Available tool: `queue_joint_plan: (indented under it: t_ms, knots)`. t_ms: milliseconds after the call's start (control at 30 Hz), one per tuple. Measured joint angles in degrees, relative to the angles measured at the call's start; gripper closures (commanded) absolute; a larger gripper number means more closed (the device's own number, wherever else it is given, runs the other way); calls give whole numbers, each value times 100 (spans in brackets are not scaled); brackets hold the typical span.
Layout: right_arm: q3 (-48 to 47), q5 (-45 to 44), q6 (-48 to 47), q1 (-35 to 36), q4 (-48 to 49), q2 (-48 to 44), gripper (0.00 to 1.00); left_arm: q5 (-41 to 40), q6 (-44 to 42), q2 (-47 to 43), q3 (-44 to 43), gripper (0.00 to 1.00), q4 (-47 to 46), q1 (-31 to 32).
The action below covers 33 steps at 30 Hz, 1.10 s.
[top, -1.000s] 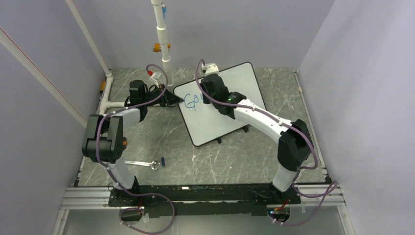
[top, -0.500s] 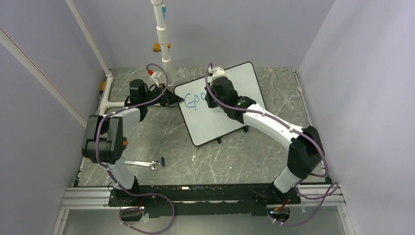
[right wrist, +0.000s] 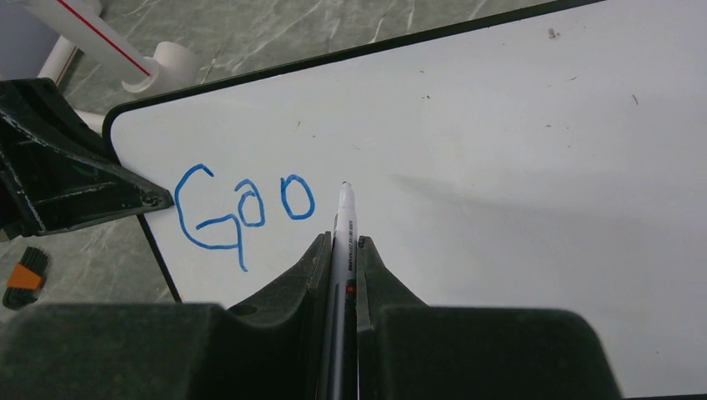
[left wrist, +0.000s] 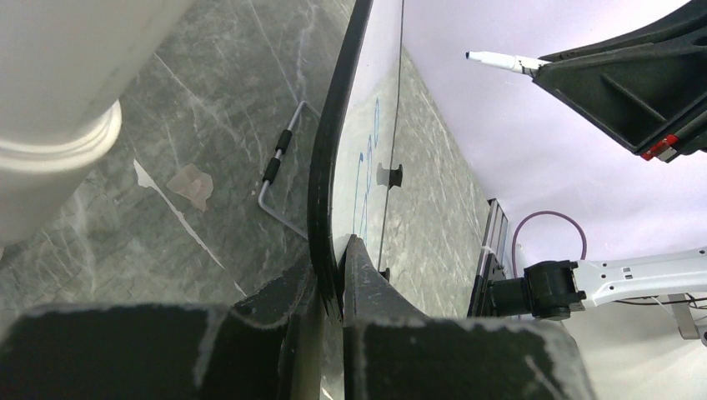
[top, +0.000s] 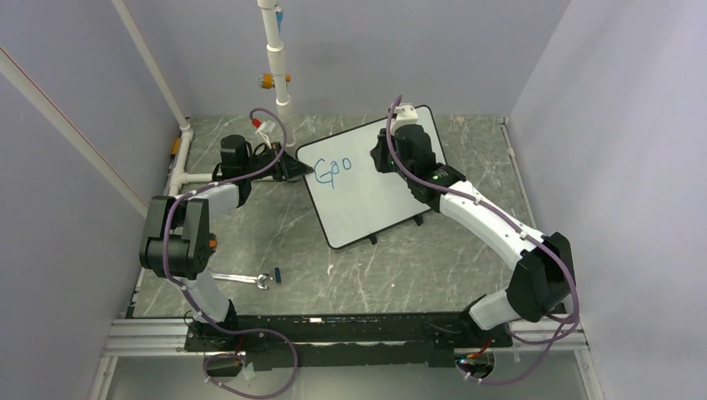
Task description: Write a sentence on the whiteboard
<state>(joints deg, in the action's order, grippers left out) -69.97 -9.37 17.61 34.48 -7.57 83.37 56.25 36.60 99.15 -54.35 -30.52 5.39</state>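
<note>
The whiteboard [top: 375, 179] sits on the grey marbled worktop [top: 275, 242] towards its far side, turned askew so that one rounded corner points at the back wall, and propped up on small black feet rather than lying flat. It is a large white rectangle with a thin black frame. Its surface is mostly bare, flecked with a few tiny dark specks. The sentence [right wrist: 242, 212] so far is only three blue marker letters near the board's left end, a large "G" with a hooked tail followed by a small "a" and a small round "o", reading "Gao". The left jaws are pressed together on the board's left edge, one on either face of the black frame, close to the lettering. The right jaws, above the board's middle, pinch a white marker [right wrist: 343, 242] along its barrel. Its tip points at the blank white just right of the "o", and in the left wrist view that tip looks to stand off the board's face. Well apart from the board, off its near-left corner, a metal wrench [top: 242, 278] and a small blue item [top: 277, 274] lie on the worktop. A white pipe [top: 279, 58] rises at the back wall beyond the board's left end.
</note>
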Motion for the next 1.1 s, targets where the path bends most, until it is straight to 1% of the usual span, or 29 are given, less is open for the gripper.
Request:
queue_joint_plan:
  t_ms: [133,433,1100]
  knots:
    - [-11,90,20,-33,61,109,100,0,-2,0,0,100,0,0]
    - [-275,179,17,-26,39,728,100,-2,-48,-2,-2,100,17,0]
    - [-605,160,-9,-26,33,1106,100,-17,-61,-2,-15,100,103,-2]
